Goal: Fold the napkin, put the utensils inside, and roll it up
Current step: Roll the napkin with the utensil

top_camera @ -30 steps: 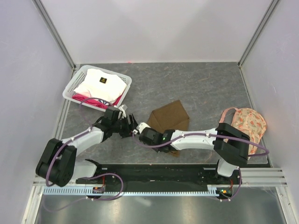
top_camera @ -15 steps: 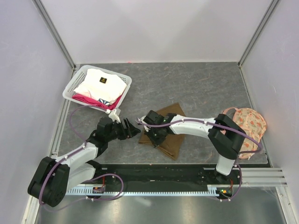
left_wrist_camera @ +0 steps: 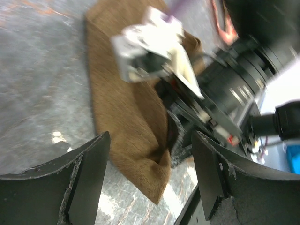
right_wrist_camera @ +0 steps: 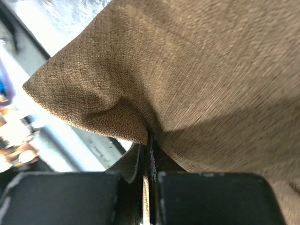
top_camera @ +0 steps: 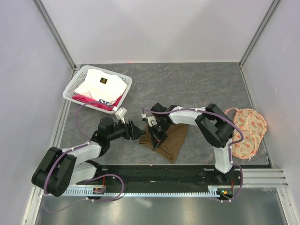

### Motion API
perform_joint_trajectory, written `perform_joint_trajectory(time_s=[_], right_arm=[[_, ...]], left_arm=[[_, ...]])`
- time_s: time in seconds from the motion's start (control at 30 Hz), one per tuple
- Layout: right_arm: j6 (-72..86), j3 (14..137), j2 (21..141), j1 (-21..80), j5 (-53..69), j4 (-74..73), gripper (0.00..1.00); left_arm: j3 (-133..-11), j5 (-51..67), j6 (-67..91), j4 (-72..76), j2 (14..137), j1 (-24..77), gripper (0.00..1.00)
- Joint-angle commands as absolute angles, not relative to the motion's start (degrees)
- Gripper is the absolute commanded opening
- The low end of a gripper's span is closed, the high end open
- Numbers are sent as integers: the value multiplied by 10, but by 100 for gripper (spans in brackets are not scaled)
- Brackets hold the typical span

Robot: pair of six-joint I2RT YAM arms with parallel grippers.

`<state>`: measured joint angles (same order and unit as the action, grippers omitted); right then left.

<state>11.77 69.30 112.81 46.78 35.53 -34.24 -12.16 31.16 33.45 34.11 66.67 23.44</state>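
**Right claw clamping the napkin at mid-table**

Grey stone-look tabletop (top_camera: 206,84) is stretching out between pale walls, and the napkin (top_camera: 171,140) is lying rumpled on it, its near corner pointing at the black rail (top_camera: 164,173) along the front edge. The right gripper (right_wrist_camera: 148,164) is biting down on a fold of that cloth, fingers clenched with fabric squeezed in the slit between them. Just left of the napkin, the left gripper (left_wrist_camera: 150,140) is holding its fingers spread wide, grasping nothing and facing the cloth's left edge.

Well left of the napkin and behind it, a white basket (top_camera: 70,90) is carrying a white cloth (top_camera: 93,84) with a small black label (top_camera: 103,80). A gold mark is showing on the label, but it is too small to read. Right of the napkin, a peach floral fabric piece (top_camera: 248,126) is sitting by the table's right edge, partly behind the right arm.

The left wrist view is blurring badly, and from above the right arm is covering the napkin's upper left part. Behind the napkin, bare tabletop is running to the back wall.
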Motion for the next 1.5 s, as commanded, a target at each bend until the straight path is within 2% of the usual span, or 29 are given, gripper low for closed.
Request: perform_joint_trajectory(time_s=[0.0,0.43,0.87,1.07,1.27,1.33,1.43,1.47], right_arm=[[99,706,1170,443,439,-334,0],[76,727,1244,386,520,-335,0],[65,737,1274,362,549,-340,0],[61,737,1273,357,555,-342,0],[62,741,1274,352,562,-341,0],[61,742,1274,352,564,-341,0],[62,743,1276,352,566,-341,0],[63,740,1276,350,566,-342,0]], left_arm=[[-118,363,280,397,682,243,77],[-122,388,236,395,709,264,77],[-144,377,215,374,751,292,78],[-174,313,185,316,769,321,72],[-208,252,166,254,793,346,58],[-214,229,168,241,792,346,57],[-213,179,178,229,774,346,64],[-213,170,181,225,757,346,70]])
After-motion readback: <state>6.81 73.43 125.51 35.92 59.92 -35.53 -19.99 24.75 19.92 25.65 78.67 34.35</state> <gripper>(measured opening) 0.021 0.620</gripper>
